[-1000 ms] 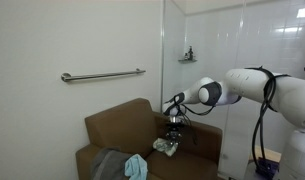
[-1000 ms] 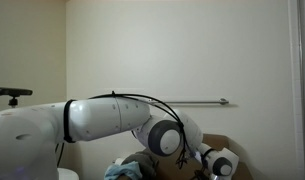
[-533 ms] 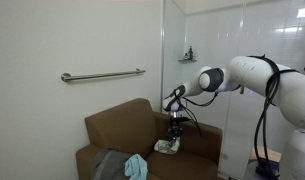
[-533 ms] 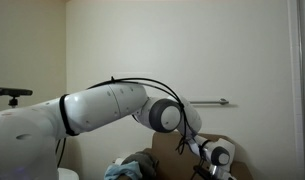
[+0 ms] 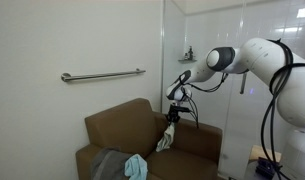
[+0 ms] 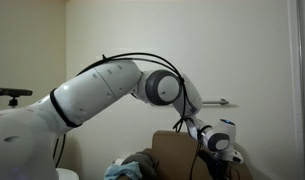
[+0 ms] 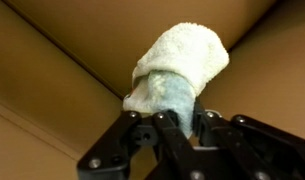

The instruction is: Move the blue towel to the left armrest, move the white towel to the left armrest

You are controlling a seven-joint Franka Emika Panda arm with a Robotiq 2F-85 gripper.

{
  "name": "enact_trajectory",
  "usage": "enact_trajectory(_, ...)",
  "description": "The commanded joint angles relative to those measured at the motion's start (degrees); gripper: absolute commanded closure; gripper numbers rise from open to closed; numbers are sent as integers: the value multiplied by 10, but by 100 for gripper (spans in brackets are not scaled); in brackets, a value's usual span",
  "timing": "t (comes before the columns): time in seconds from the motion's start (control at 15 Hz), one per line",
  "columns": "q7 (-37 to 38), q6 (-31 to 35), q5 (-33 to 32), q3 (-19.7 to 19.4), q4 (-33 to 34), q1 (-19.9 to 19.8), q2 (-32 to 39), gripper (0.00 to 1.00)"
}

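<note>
The white towel (image 5: 164, 140) is hanging in a long, limp drape from the end effector (image 5: 173, 119), low over the seat of the brown armchair, inside its armrest. In the wrist view it is bunching into a fluffy roll. The blue towel (image 5: 136, 166) is lying crumpled at the armchair's front edge.

The white towel (image 7: 182, 55) is off-white with a nubby terry texture, and a fold near the black gripper (image 7: 187, 118) looks grey-blue. The armchair (image 5: 122, 128) is plain brown, without pattern, in all 3 views. The blue towel (image 5: 136, 166) is a pale aqua, and the cloth (image 5: 109, 164) beside it is dull grey. The arm (image 5: 260, 60) is glossy white with black joints and cables. The wall (image 5: 72, 40) is plain white, and the grab bar (image 5: 102, 74) is silver.
</note>
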Motion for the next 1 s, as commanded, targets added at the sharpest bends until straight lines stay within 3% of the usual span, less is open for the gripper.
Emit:
enact_trajectory(0.0,-90,75,123,36,-133,-43,-110,97)
enact_trajectory(0.13,-95,70,202,50,-176,-67,-163,97)
enact_trajectory(0.27,-56,17,248,21,-171,-75,-198,96)
enact_trajectory(0.33,-26,-21,241,-16,-137,-68,-191,97)
enact_trajectory(0.4,-65,16,241,-9,-125,-39,-158,97)
enact_trajectory(0.47,-62,-1,242,-25,-124,-39,-171,91)
enact_trajectory(0.67,-62,1,241,-28,-122,-30,-162,91)
enact_trajectory(0.73,-55,-2,215,-39,-128,-8,-151,96)
enact_trajectory(0.93,-101,-28,194,-42,-175,22,-157,97)
